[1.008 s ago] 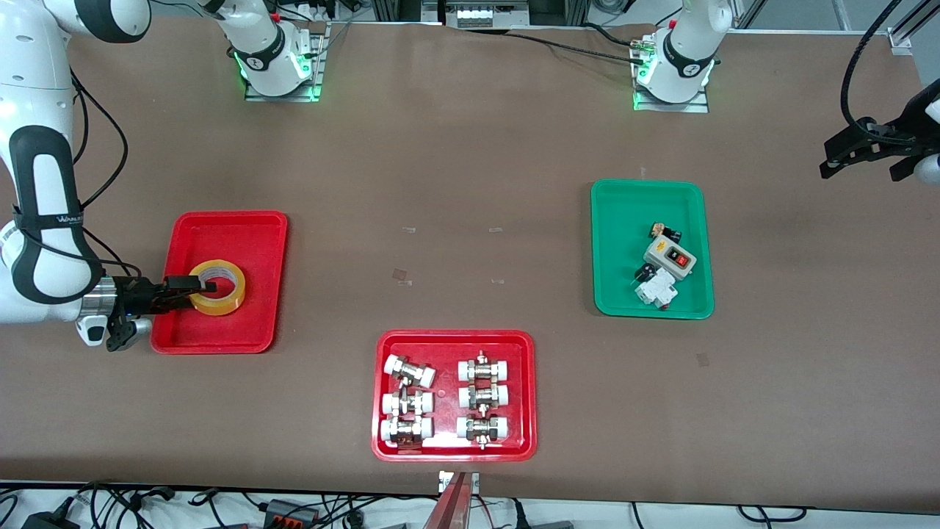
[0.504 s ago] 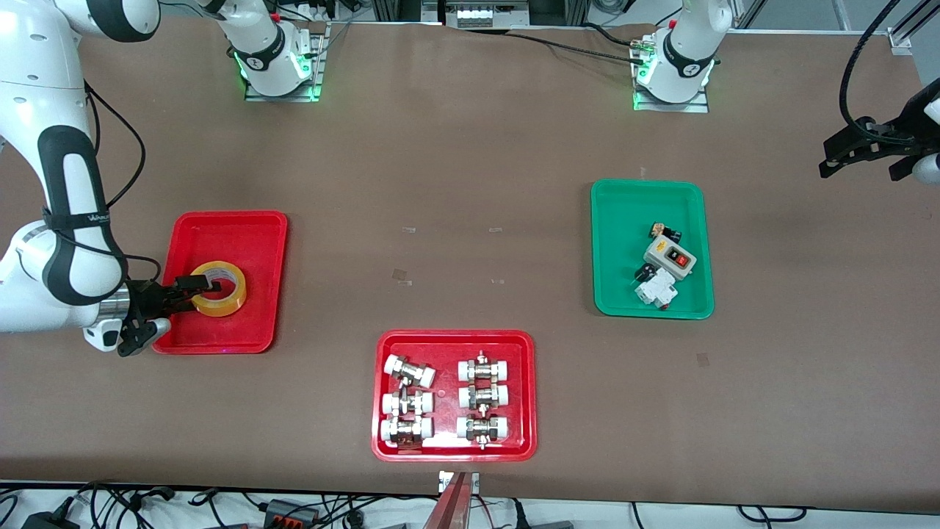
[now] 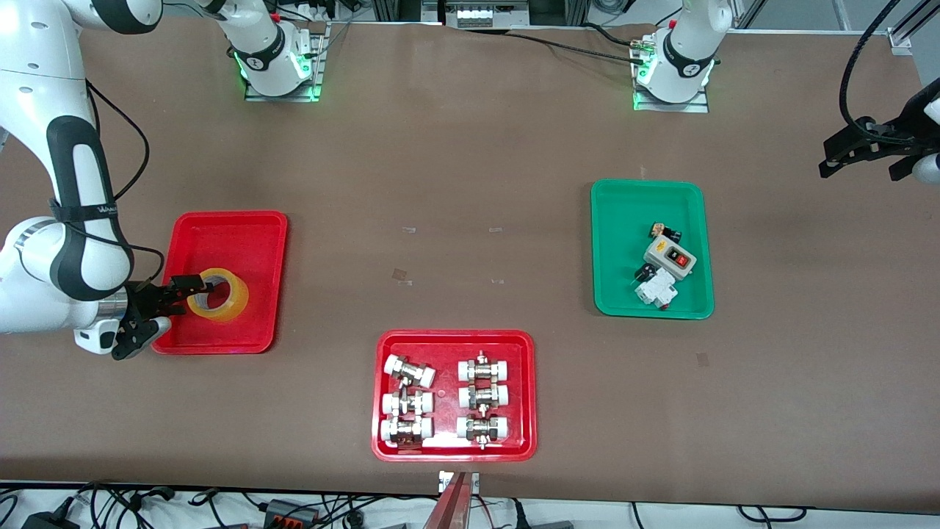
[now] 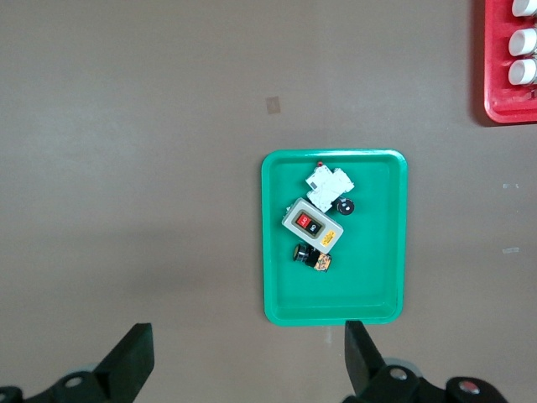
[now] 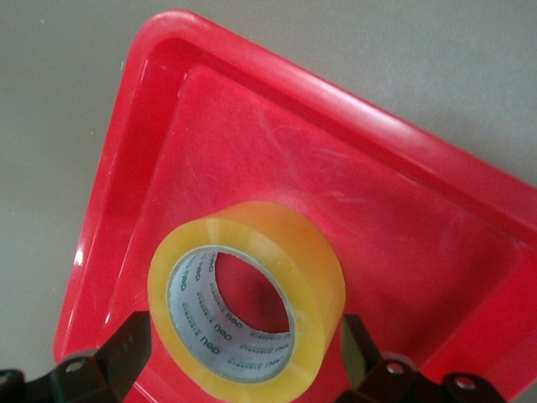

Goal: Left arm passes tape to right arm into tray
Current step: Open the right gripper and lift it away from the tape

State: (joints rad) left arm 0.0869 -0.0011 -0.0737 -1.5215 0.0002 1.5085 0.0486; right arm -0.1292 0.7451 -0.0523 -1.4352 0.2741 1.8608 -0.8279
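The tape (image 3: 217, 294) is lying in the plain red tray (image 3: 242, 235), flat, between the wide-open fingers of the right pincer (image 3: 176, 290), which is holding nothing. The left pincer (image 3: 855, 150) is hanging open and empty over the desk (image 3: 470, 184), waiting.

tape (image 3: 218, 294): translucent yellow, white core with green print | tray (image 3: 228, 235): plain red | table (image 3: 470, 147): brown
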